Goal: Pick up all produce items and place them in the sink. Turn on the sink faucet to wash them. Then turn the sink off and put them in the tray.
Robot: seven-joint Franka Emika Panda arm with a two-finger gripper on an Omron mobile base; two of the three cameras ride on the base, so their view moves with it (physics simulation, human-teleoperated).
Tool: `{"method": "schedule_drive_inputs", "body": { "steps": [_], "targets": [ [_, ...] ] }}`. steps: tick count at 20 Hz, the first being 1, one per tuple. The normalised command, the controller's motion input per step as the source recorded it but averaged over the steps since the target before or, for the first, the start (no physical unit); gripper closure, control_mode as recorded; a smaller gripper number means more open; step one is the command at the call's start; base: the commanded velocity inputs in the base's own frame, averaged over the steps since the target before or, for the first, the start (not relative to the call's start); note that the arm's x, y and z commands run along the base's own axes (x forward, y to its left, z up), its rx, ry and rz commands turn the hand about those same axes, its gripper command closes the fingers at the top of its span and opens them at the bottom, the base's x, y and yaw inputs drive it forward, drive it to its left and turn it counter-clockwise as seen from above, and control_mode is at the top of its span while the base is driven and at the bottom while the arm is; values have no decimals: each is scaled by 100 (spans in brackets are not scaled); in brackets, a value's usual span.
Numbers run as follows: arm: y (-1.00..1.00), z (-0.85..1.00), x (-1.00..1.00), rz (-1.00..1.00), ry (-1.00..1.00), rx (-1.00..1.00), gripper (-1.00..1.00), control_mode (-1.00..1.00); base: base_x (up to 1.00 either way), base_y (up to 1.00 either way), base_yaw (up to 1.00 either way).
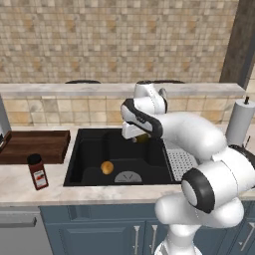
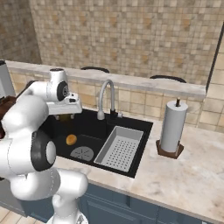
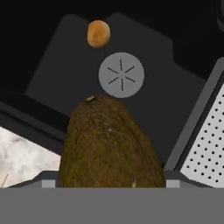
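My gripper (image 1: 140,136) hangs over the back of the black sink (image 1: 89,152), shut on the olive-brown fruit (image 3: 111,144), which also peeks out under the hand (image 1: 144,138). In the hand view the fruit sits between the fingertips. The orange-yellow fruit (image 1: 107,167) (image 3: 98,33) lies on the basin floor just left of the round grey drain (image 1: 128,177). The curved grey faucet (image 2: 107,94) stands behind the basin, with no water visible. The dark wooden tray (image 1: 35,144) lies on the counter left of the sink.
A grey perforated rack (image 2: 120,148) fills the right part of the basin. A red-labelled jar (image 1: 37,172) stands on the counter's front edge, left of the sink. A paper towel roll (image 2: 173,127) stands to the right. A raised ledge runs behind the counter.
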Motion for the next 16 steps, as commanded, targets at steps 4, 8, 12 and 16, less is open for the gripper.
{"method": "schedule_drive_inputs", "body": {
  "steps": [4,8,12,16],
  "targets": [
    [6,-50,77,4,0,0,100,-100,0,0,0],
    [0,-68,78,1,0,0,100,-100,0,0,0],
    [1,-88,50,0,0,0,100,-100,0,0,0],
    [10,-81,31,0,0,0,100,-100,0,0,0]
  ]
}}
